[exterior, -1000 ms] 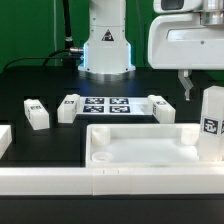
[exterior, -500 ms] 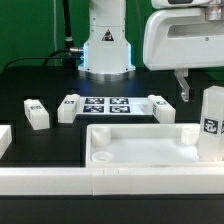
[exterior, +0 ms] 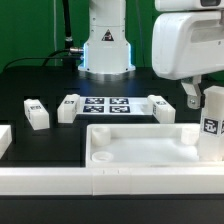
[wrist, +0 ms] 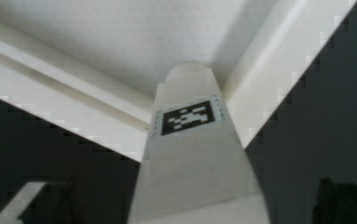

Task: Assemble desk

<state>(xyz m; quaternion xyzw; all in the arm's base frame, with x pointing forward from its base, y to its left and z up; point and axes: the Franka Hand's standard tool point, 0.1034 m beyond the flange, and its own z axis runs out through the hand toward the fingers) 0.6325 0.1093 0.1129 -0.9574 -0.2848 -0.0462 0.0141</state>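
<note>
The desk's white plastic tray-like tabletop with its raised rim (exterior: 140, 143) lies open side up near the front edge of the black table (exterior: 25, 85), just behind the long white border rail (exterior: 60, 182) that runs along that edge. At the tabletop's corner on the exterior view's right, one square white post leg (exterior: 211, 128) stands upright, its black-and-white tag facing the camera. In the wrist view I look down the length of this upright leg (wrist: 196, 170), with the tabletop's rim corner behind it.

The gripper (exterior: 192, 100) hangs at the top of the upright leg. Its jaws are spread wide: in the wrist view I see a dark finger on each side of the leg with a gap on both sides, so nothing is clamped.

Three more tagged white legs lie loose toward the middle of the table. One (exterior: 36, 115) is nearest the exterior view's left edge, and the other two (exterior: 69, 107) (exterior: 162, 108) sit just beside either end of the flat white marker board (exterior: 105, 105). The robot base (exterior: 105, 50) stands at the back edge.
</note>
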